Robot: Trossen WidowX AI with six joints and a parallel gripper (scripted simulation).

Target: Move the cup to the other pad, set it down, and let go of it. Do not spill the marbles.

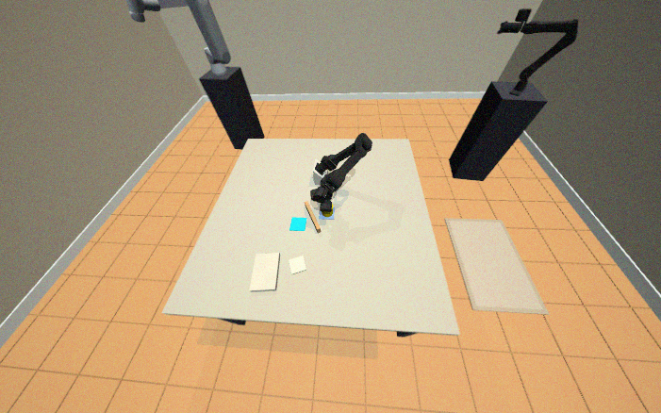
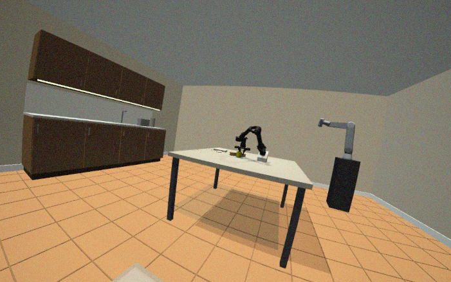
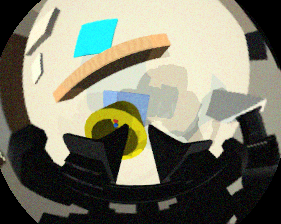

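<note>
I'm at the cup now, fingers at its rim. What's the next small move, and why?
Probably finish closing gently before any lift. The gripper is at the rim of the yellow cup, which stands upright on the pale blue pad, but a firm grip isn't evident. The wooden bar lies between it and the cyan pad, so the cup must be lifted over it.
</note>
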